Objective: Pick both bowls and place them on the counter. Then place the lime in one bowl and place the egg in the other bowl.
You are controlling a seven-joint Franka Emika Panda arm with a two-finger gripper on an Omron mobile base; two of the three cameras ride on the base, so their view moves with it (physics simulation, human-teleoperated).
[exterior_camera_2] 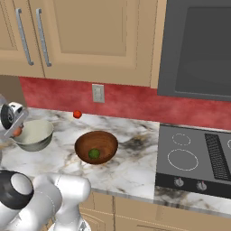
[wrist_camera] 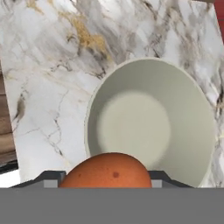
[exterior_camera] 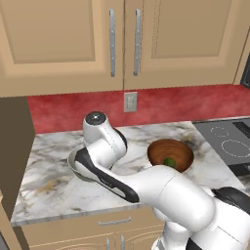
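Marbled white-grey stone with brown veins makes up the counter [exterior_camera_2: 131, 167], running under tan wall cabinets and a red backsplash with a pale outlet, and ending at a black cooktop [exterior_camera_2: 194, 160] on the right; a dark oven front hangs above that. Both bowls already stand on this slab, well apart. The brown wooden bowl [exterior_camera_2: 96, 146] sits nearer the middle with the lime [exterior_camera_2: 94, 154] resting inside it, so that half of the job looks finished. The pale grey-green bowl [exterior_camera_2: 32, 134] stands to the left and holds nothing yet.

The gripper [exterior_camera_2: 16, 131] hangs above the near-left rim of the pale bowl, its jaws partly closed around the egg [wrist_camera: 108, 170], which shows orange-brown between the finger tips in the hand view with the bowl's hollow directly beyond. That aim suggests the egg is being carried over for a drop into the bowl's centre; it seems to need a little more travel inward first.

A small red ball [exterior_camera_2: 77, 114] lies far back by the backsplash, apart from everything
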